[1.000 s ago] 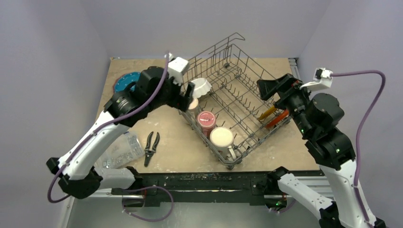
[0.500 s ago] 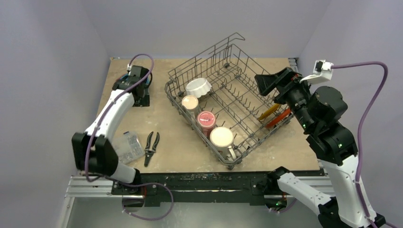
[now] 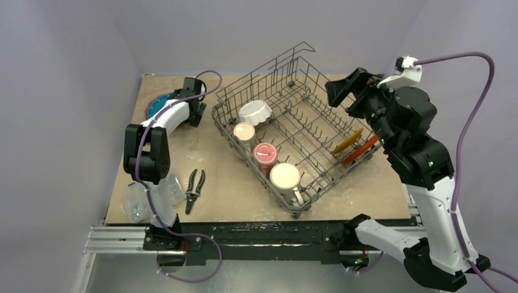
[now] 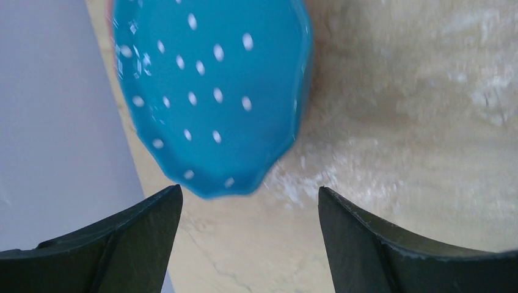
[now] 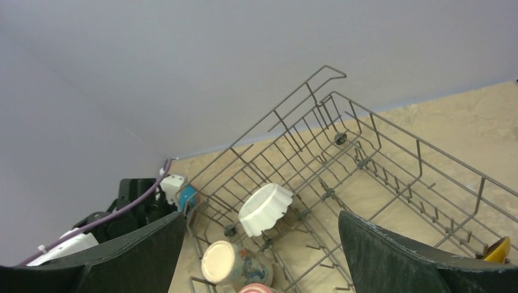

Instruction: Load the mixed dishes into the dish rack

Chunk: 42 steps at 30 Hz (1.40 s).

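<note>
A blue plate with white dots (image 4: 211, 91) (image 3: 159, 105) lies flat on the table at the far left, close to the wall. My left gripper (image 4: 250, 195) (image 3: 189, 108) hovers just short of its near rim, open and empty. The dish rack (image 3: 317, 189) (image 5: 330, 73) sits at mid-table. It holds a white fluted bowl (image 3: 255, 112) (image 5: 264, 209), a beige cup (image 3: 244, 132) (image 5: 225, 262), a maroon mug (image 3: 265, 154), a cream mug (image 3: 285, 177), and a yellow plate (image 3: 347, 141) and a red-orange plate (image 3: 357, 151) upright. My right gripper (image 5: 261, 213) (image 3: 343, 88) is raised over the rack's far right corner, open and empty.
Black-handled pliers (image 3: 194, 186) lie on the table left of the rack. A clear plastic box (image 3: 137, 204) of small parts sits at the near left, partly behind my left arm. Walls close in at the left, back and right.
My left arm swung away from the rack's left side and out to the blue plate at the far left. My right gripper rose and turned slightly, still open.
</note>
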Motion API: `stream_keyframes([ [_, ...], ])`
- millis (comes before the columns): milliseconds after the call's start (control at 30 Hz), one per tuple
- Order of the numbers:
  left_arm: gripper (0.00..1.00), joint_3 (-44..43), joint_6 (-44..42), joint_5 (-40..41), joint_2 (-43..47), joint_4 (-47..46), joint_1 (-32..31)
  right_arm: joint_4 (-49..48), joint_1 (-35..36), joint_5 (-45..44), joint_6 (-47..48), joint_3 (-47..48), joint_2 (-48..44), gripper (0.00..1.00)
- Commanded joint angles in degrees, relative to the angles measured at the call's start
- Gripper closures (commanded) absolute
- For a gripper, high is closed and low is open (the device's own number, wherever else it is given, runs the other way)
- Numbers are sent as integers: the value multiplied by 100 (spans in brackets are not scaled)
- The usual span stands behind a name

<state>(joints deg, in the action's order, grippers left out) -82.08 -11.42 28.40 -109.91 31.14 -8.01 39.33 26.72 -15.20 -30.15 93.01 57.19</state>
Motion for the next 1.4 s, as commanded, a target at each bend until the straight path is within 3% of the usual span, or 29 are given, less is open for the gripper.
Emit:
stream_keyframes([
  [0,20,-626,-603,405,-401,-475,-28,40,11,-348,303,310,152,2],
  [367,36,-1393,-483,491,-1310,-37,-144,99,17,-401,419,497,344,2],
  [567,56,-1563,-501,676,-1507,87,-140,151,9,-372,470,534,347,2],
  [867,95,-1628,-365,538,-1328,597,-139,86,14,-348,517,482,235,2],
  [1367,100,-1389,-416,622,355,834,-101,-184,17,-26,414,29,-243,2],
])
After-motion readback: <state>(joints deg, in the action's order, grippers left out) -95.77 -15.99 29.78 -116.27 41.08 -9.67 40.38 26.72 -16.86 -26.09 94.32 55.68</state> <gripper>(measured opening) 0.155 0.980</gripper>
